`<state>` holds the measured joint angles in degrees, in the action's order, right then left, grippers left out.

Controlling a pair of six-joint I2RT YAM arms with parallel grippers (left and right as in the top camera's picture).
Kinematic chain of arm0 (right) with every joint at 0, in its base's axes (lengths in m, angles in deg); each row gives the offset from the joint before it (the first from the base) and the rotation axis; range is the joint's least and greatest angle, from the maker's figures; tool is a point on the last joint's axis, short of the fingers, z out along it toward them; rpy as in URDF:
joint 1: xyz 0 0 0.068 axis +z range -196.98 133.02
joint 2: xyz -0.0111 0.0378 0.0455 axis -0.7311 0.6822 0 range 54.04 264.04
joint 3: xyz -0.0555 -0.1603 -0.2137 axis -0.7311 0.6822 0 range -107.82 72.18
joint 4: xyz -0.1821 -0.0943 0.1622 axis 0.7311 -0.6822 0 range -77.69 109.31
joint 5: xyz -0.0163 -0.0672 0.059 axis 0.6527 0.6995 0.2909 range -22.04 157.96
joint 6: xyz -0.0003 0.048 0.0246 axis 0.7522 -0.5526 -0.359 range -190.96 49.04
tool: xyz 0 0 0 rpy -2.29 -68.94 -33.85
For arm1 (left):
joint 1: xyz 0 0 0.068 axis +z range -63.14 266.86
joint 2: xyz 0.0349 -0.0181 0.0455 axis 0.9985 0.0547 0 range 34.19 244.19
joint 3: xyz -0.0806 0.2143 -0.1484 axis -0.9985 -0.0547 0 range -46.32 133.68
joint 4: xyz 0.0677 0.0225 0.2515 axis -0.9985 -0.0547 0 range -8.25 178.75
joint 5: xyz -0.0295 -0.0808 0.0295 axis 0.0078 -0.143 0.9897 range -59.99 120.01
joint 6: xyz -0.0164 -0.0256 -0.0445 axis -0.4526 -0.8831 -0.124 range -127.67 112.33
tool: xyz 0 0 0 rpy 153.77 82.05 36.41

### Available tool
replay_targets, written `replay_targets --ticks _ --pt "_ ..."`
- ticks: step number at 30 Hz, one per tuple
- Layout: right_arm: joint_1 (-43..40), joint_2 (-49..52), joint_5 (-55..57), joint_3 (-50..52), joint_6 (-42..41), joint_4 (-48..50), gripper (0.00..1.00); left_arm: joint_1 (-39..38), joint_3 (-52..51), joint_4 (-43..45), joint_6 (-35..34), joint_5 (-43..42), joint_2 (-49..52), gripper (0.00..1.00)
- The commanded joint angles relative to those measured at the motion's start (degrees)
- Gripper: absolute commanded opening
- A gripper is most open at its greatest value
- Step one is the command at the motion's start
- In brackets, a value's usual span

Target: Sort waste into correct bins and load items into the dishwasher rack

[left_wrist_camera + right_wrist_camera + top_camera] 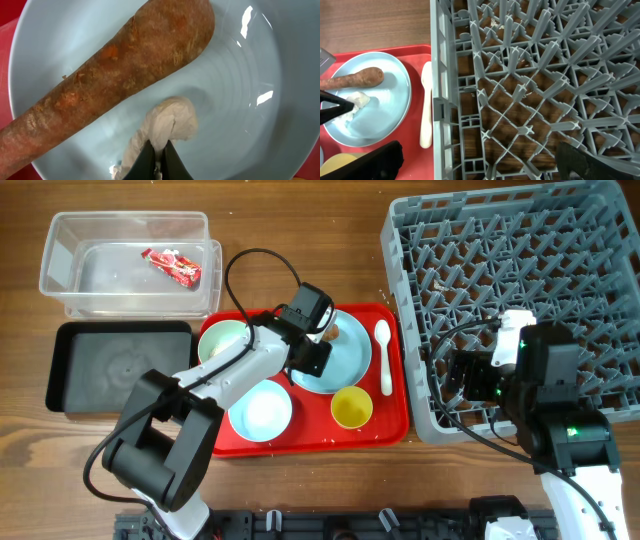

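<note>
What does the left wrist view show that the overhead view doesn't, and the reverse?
Left wrist only: the left gripper shut on the crumpled napkin, beside the brown food piece; overhead, the arm covers that grasp. Overhead only: the red wrapper in the clear tub, the black tray-bin, the dishwasher rack, the spoon. Both: the light blue plate on the red tray.
</note>
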<state>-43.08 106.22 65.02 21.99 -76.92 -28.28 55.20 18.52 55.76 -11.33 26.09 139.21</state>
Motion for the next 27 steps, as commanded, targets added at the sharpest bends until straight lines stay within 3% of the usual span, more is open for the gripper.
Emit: replay_targets --ticks 1,8,13,19,20,21,22,23,27 --pt "-0.2 0.0 -0.5 -1.3 -0.6 0.0 1.0 -0.1 0.1 -1.1 0.2 1.2 -1.5 0.04" --pt "-0.2 0.0 -0.5 -1.3 -0.7 0.0 1.0 3.3 2.1 -4.5 0.3 6.8 -16.7 0.04" --pt "-0.2 0.0 -0.5 -1.3 -0.6 0.0 1.0 17.2 2.1 5.9 0.2 11.3 -24.0 0.04" --pt "-0.2 0.0 -0.5 -1.3 -0.6 0.0 1.0 31.5 2.0 20.9 -1.5 11.1 -18.4 0.05" --pt "-0.2 0.0 -0.5 -1.3 -0.6 0.0 1.0 32.9 2.0 22.3 -1.5 11.1 -16.7 0.09" --pt "-0.2 0.0 -0.5 -1.3 -0.6 0.0 1.0 34.1 2.0 23.5 -1.5 11.1 -14.7 0.24" --pt "-0.2 0.0 -0.5 -1.3 -0.6 0.0 1.0 35.3 2.0 25.2 -1.5 11.1 -12.2 0.59" --pt "-0.2 0.0 -0.5 -1.3 -0.6 0.0 1.0 35.9 2.0 26.2 -1.5 11.1 -10.2 0.78" --pt "-0.2 0.0 -0.5 -1.3 -0.6 0.0 1.0 36.6 2.4 27.2 -1.5 11.0 -10.0 0.83"
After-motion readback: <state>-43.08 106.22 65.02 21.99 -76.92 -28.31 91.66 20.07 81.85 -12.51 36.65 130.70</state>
